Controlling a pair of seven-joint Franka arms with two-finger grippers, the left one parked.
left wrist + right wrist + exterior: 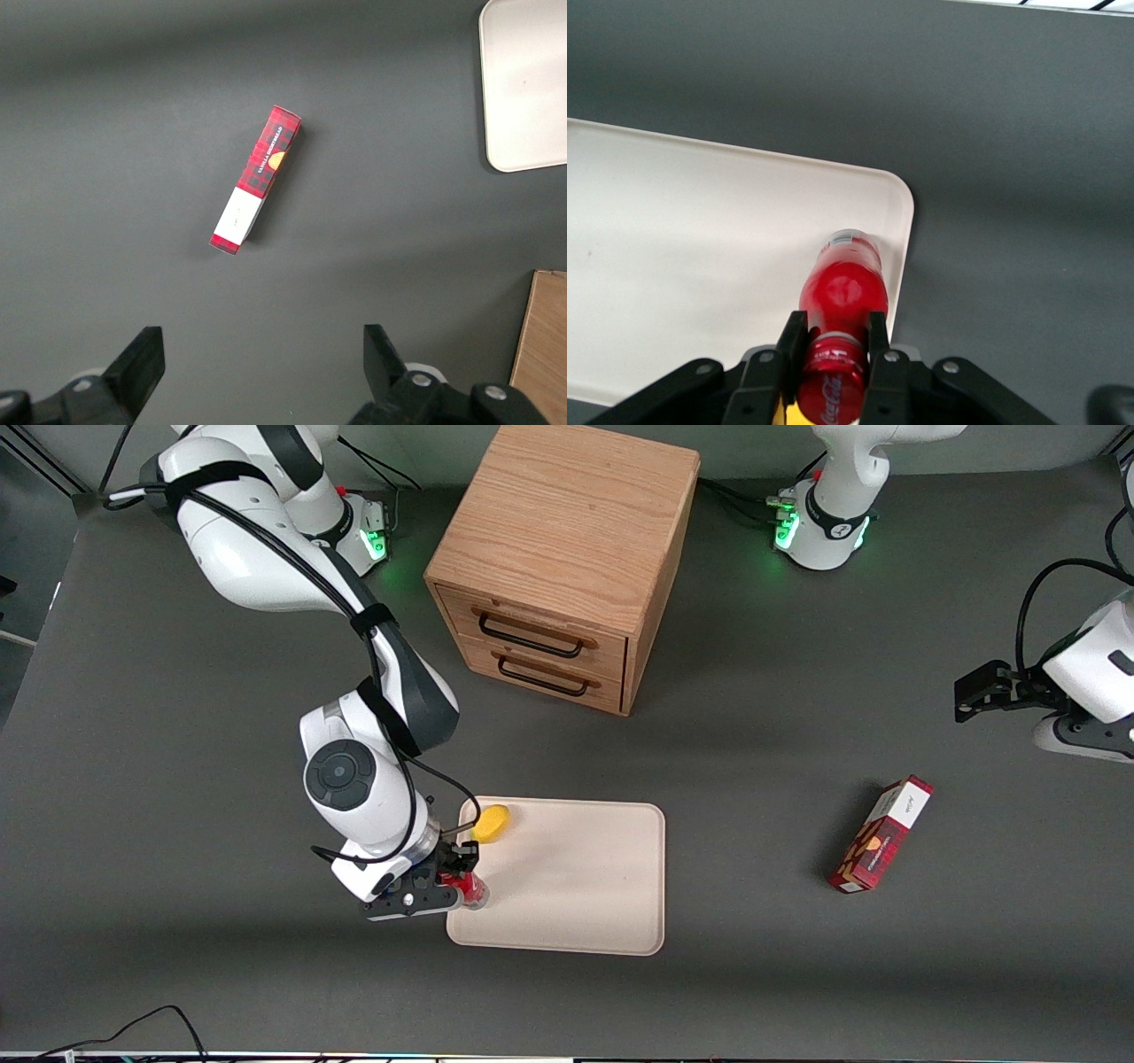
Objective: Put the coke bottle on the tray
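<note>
My right gripper (458, 875) is shut on the coke bottle (469, 887), a small red bottle with white lettering. It holds the bottle over the tray (576, 886) at the corner nearest the front camera, toward the working arm's end. In the right wrist view the black fingers (792, 343) clamp the bottle (843, 290) just below its cap, with its clear base pointing down at the cream tray (691, 248) close to the rim. The cap end shows between the fingers. Whether the base touches the tray I cannot tell.
A yellow fruit (490, 822) lies on the tray's corner farther from the camera, close to the gripper. A wooden two-drawer cabinet (567, 558) stands farther back. A red carton (880, 834) (257, 177) lies toward the parked arm's end of the table.
</note>
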